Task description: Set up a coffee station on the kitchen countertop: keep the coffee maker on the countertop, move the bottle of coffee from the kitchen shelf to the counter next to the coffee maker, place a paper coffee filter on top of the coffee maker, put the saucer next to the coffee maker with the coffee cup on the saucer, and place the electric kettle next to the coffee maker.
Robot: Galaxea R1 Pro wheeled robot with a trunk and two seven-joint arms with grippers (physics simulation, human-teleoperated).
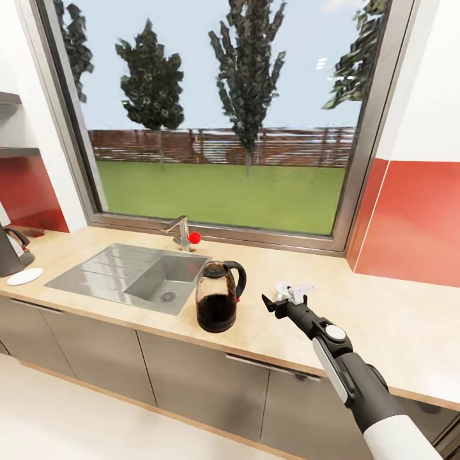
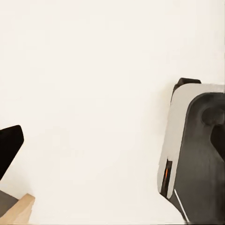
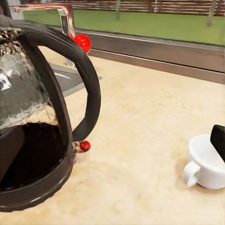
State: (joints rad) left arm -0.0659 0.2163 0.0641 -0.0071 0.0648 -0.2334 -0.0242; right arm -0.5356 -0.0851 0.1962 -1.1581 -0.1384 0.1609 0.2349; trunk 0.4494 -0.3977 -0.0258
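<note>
Kettle (image 1: 218, 304) sits on the counter (image 1: 396, 319) beside the sink (image 1: 128, 275), handle facing the right gripper (image 1: 276, 302), jaws apart, so it's the kettle step: next, close on the handle, avoiding the cup (image 3: 206, 161) nearby.

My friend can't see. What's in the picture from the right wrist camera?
A glass electric kettle with a black handle, dark in its lower part, stands close up on a beige countertop. A small white coffee cup sits apart from it, and a window shows green grass behind.

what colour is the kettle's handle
Black; the electric kettle handle shows best in the right wrist view.
</note>
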